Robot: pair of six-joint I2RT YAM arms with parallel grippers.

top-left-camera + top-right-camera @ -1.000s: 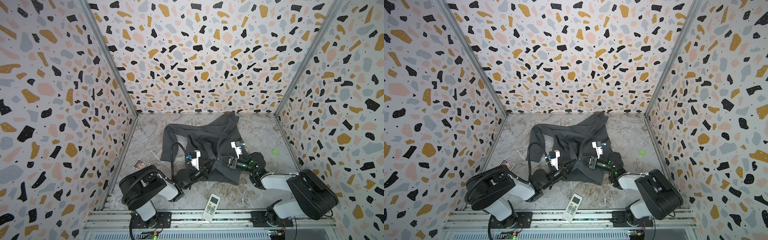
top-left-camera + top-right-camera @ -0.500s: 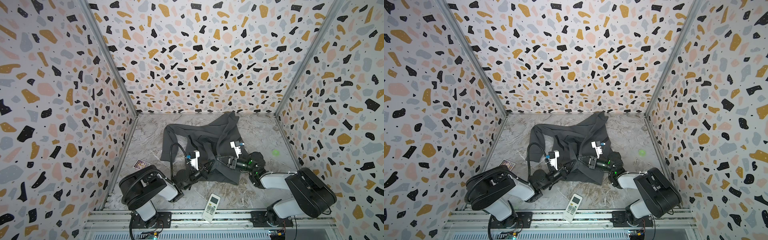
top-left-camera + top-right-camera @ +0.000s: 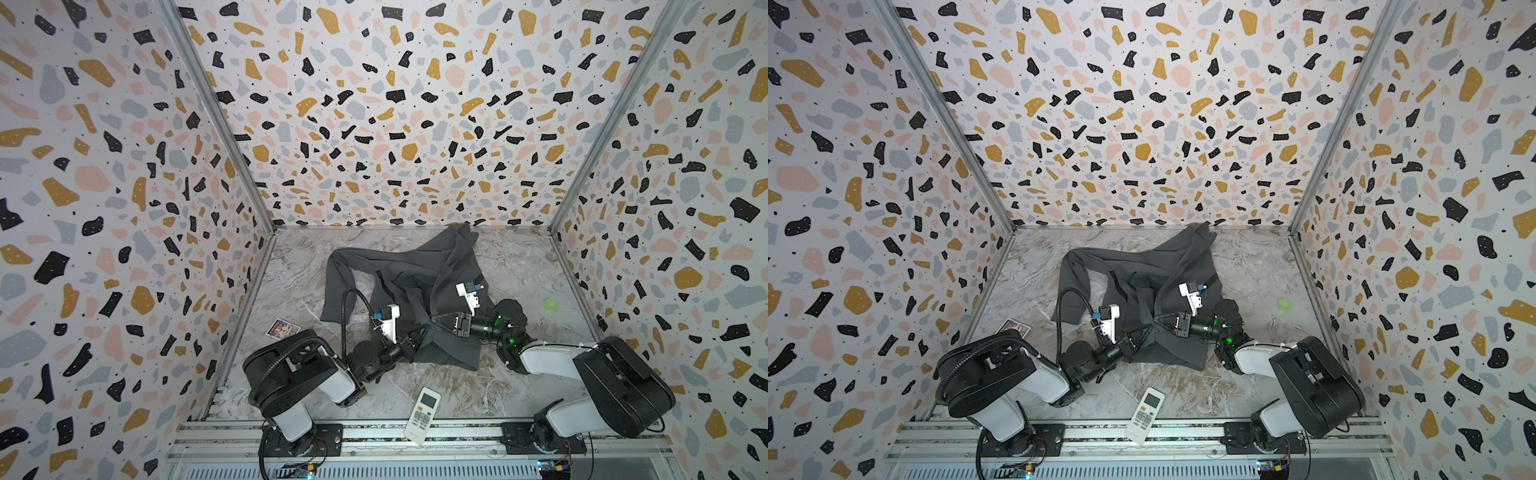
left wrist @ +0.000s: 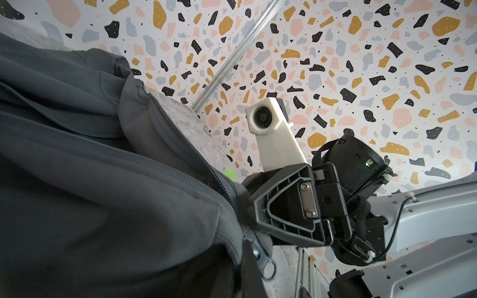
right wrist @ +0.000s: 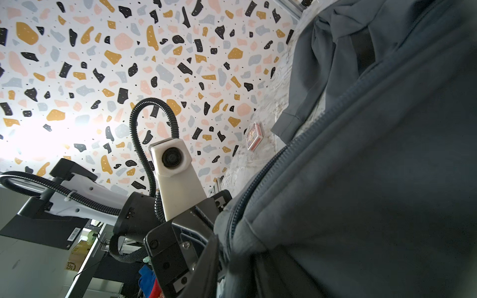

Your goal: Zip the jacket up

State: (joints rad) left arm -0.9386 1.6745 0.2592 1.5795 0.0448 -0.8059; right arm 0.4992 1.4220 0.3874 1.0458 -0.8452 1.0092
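The dark grey jacket lies crumpled on the marble table, its near hem between the two arms. My left gripper is shut on the hem beside the zip; in the left wrist view the grey zip pull hangs next to its jaw. My right gripper meets the same hem from the right. In the right wrist view jacket cloth bunches against one dark finger and hides the other. The zip teeth run up, apart.
A white remote control lies at the table's front edge. A small card box sits near the left wall. A green disc lies at the right. Terrazzo walls close three sides.
Both grippers stay at the jacket's near hem. The right arm has shifted very slightly; the jacket and the left arm have not visibly moved.
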